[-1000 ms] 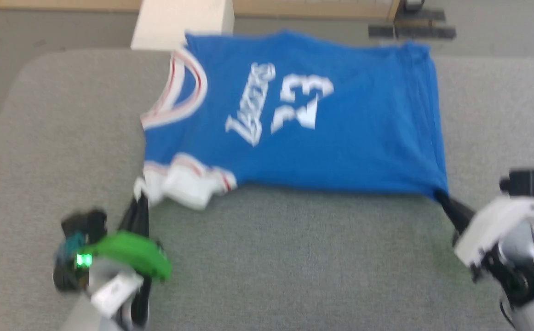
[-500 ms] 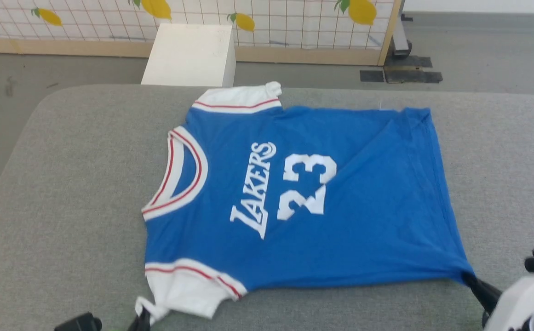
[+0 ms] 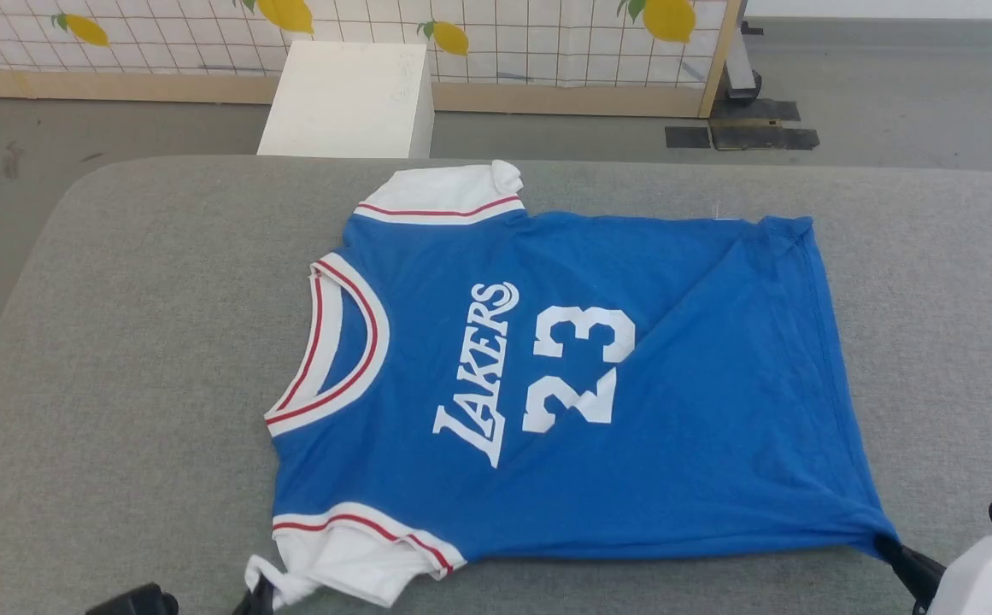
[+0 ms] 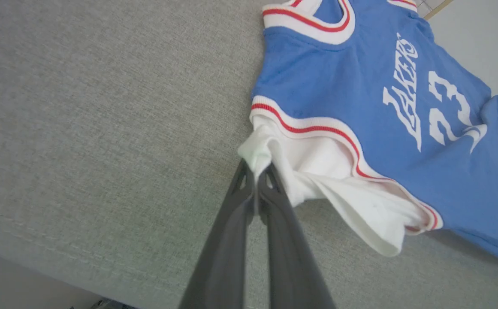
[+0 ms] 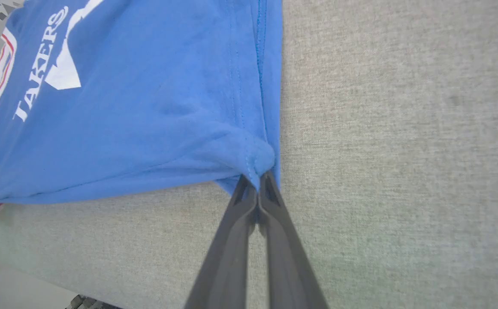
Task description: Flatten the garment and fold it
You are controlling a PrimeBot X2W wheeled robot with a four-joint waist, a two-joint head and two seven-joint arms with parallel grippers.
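Observation:
The garment (image 3: 547, 384), a royal-blue jersey T-shirt with white sleeves, red-and-white trim and white lettering with a number, lies spread on the grey padded table (image 3: 137, 359), collar to the left. My left gripper (image 4: 257, 174) is shut on the tip of the near white sleeve (image 4: 339, 180); in the head view it pokes up at the bottom edge (image 3: 263, 594). My right gripper (image 5: 257, 176) is shut on the near hem corner of the garment (image 5: 146, 107), seen at the lower right of the head view (image 3: 893, 551). A diagonal crease runs across the garment's right half.
Beyond the table's far edge stand a white box (image 3: 350, 98) and a screen (image 3: 504, 38) with a grid and lemon print on a wooden frame. A dark base plate (image 3: 739, 132) lies on the grey floor. Bare table surface flanks the garment on both sides.
The head camera has tilted up, so the whole picture shifted down and the screen came into view; the far sleeve came into view as the grippers pulled the garment nearer. Both grippers keep their hold on the garment's near edge.

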